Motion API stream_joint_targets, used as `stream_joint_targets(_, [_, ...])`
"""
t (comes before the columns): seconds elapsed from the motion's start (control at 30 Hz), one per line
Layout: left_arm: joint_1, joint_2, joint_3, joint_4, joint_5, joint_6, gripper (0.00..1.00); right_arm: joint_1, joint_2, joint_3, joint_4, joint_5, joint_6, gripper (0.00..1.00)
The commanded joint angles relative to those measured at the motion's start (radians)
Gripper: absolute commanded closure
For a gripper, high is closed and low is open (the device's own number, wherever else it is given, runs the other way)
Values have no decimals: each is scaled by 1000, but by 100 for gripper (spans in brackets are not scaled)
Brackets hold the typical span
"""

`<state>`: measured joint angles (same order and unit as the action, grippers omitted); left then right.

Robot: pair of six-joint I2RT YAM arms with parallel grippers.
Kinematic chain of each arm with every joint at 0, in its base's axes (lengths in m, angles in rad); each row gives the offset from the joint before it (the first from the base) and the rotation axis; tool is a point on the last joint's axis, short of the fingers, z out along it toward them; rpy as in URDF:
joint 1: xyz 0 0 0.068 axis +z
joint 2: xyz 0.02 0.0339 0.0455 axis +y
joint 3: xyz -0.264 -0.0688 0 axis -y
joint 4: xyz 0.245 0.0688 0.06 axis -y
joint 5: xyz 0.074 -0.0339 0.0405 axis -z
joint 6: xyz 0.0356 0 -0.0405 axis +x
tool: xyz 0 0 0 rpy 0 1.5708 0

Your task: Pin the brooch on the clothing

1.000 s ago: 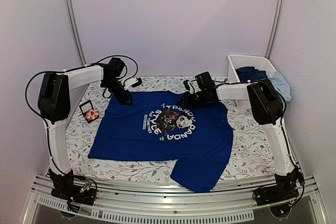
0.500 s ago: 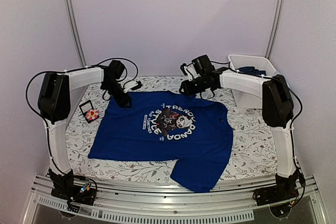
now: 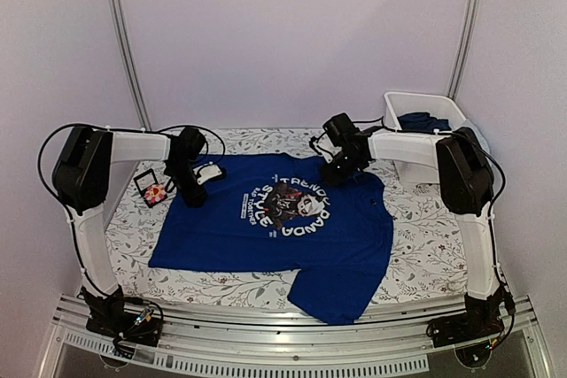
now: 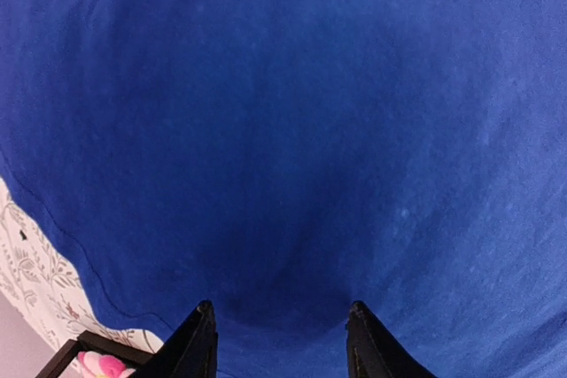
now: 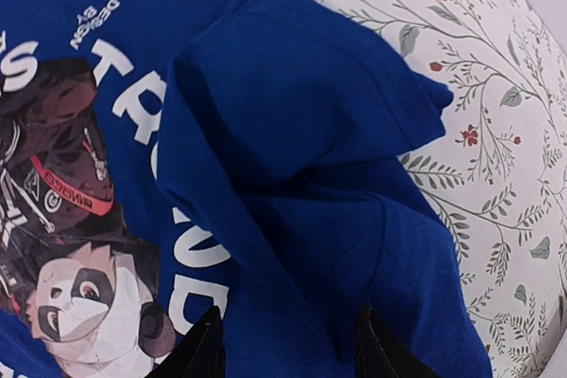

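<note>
Presently the left gripper [image 4: 279, 325] hovers low over plain blue cloth, its fingers apart with nothing between them. The right gripper [image 5: 288, 329] is parted too, above a rumpled fold near the white lettering. Both work over the royal-blue T-shirt [image 3: 266, 227], spread print-up on the floral table cover [image 3: 425, 245]. The pink flower brooch [image 3: 158, 193] lies in its small dark tray [image 4: 66, 351], just beside the shirt's edge. Laying out looks nearly done, while picking up and pinning the brooch remain. Since a second ago the left gripper has dropped from the far edge towards the tray, and the right has turned and shifted to the right.
</note>
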<state>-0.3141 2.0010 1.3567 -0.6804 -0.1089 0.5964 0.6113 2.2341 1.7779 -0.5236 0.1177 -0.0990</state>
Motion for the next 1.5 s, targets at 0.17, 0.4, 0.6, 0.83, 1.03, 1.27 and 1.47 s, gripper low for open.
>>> stream_joint_targets(0.17, [-4,-44,-68,36,-24,-2,50,28,-2,-5,220,-54,-508,53])
stream_joint_targets(0.4, [-5,-42,-56,29,-27,-2,50,29,126,138,109,-144,-596,54])
stream_joint_targets(0.6, [-5,-30,-46,29,-34,-4,50,28,207,213,6,-192,-566,62])
stream_joint_targets(0.83, [-5,-18,-33,27,-30,-6,50,25,211,205,7,-180,-554,79])
stream_joint_targets(1.03, [-4,-16,-31,25,-36,-1,50,16,210,220,6,-161,-539,100])
stream_joint_targets(1.27, [-4,-5,-39,29,-59,-1,50,-47,172,242,133,-26,-427,100])
stream_joint_targets(1.47, [-5,12,-35,30,-76,-2,50,-103,197,256,343,196,-389,100])
